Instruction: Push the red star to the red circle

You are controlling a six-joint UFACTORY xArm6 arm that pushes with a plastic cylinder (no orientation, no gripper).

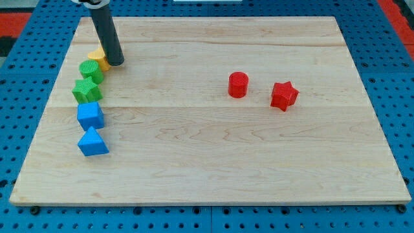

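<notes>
The red star (pixel 284 95) lies on the wooden board, right of centre. The red circle (pixel 238 85) stands a short gap to its left, slightly higher in the view; the two do not touch. My tip (pixel 116 63) is at the view's upper left, far from both red blocks. It rests right beside the yellow block (pixel 98 57), which the rod partly hides.
A column of blocks runs down the board's left side: the yellow block, a green round block (pixel 90 70), a green star (pixel 86 90), a blue cube (pixel 90 115) and a blue triangle (pixel 93 142). The wooden board (pixel 213 162) lies on a blue pegboard.
</notes>
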